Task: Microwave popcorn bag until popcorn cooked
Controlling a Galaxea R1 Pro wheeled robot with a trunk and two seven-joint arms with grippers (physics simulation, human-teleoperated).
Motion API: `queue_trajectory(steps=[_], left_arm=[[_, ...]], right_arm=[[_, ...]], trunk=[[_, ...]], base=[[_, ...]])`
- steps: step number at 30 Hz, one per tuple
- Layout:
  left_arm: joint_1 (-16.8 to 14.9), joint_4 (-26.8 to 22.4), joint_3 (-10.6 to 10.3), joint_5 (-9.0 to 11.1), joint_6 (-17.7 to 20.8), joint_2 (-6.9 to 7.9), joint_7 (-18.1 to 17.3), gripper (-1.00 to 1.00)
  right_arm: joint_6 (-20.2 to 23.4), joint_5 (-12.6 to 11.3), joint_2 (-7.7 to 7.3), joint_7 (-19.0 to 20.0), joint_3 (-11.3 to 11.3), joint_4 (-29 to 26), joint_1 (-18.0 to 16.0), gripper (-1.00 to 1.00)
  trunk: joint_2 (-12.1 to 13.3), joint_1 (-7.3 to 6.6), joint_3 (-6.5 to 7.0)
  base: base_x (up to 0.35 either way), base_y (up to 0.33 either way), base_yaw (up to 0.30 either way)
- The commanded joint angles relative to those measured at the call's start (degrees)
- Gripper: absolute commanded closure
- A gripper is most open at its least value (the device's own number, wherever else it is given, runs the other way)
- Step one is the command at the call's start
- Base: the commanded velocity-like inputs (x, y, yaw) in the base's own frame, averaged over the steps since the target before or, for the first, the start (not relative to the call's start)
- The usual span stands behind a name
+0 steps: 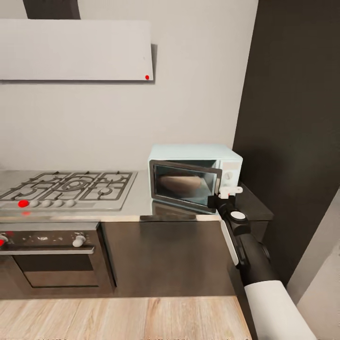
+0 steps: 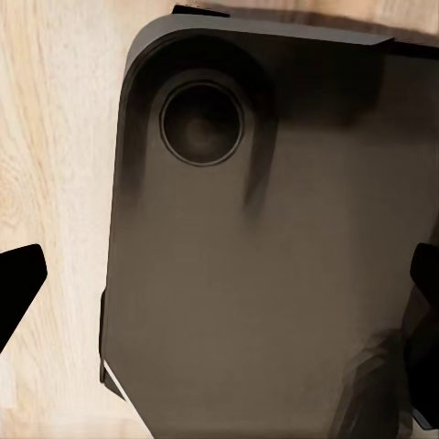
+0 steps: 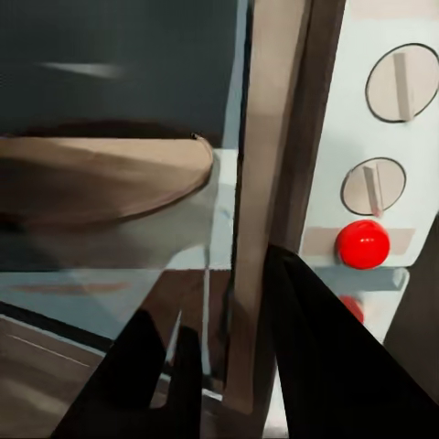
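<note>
At centre-right of the head view, the microwave sits on the worktop, popcorn bag inside. The right gripper, jaws apart, straddles the door's edge. Left jaws apart.

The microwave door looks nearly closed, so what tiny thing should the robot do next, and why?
Probably push the door fully shut with the right claw. It is slightly ajar on the microwave, with the claw at its free edge beside the knobs.
</note>
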Motion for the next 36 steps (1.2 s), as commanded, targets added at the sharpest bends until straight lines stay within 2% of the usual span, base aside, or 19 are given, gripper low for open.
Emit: queue_trajectory(steps=[1, 18, 19, 27, 36], left_arm=[[0.0, 0.0, 0.1, 0.4, -0.1, -0.01, 0.0, -1.0], [0.0, 0.0, 0.1, 0.5, -0.1, -0.01, 0.0, -1.0], [0.0, 0.0, 0.1, 0.5, -0.1, -0.01, 0.0, -1.0], [0.0, 0.0, 0.1, 0.5, -0.1, -0.01, 0.0, -1.0], [0.0, 0.0, 0.1, 0.5, -0.1, -0.01, 0.0, -1.0]], right_arm=[[0.6, 1.8, -0.03, -0.2, -4.0, -0.4, -0.1, 1.0], [0.6, 1.9, 0.01, -0.2, -4.0, -0.4, -0.1, 1.0], [0.5, 1.9, 0.02, -0.2, -4.0, -0.4, -0.1, -1.0], [0.9, 1.9, -0.01, -0.1, -4.0, -0.4, -0.1, -1.0], [4.6, 2.4, -0.44, 0.4, -4.1, -0.7, -0.1, -1.0]], trunk=[[0.0, -0.02, -0.05], [0.0, -0.02, -0.05], [0.0, -0.02, -0.05], [0.0, -0.02, -0.05], [0.0, -0.02, -0.05]], base=[[-0.046, 0.0, 0.0], [-0.019, 0.0, 0.0], [0.0, 0.0, 0.0], [0.0, 0.0, 0.0], [0.0, 0.0, 0.0]])
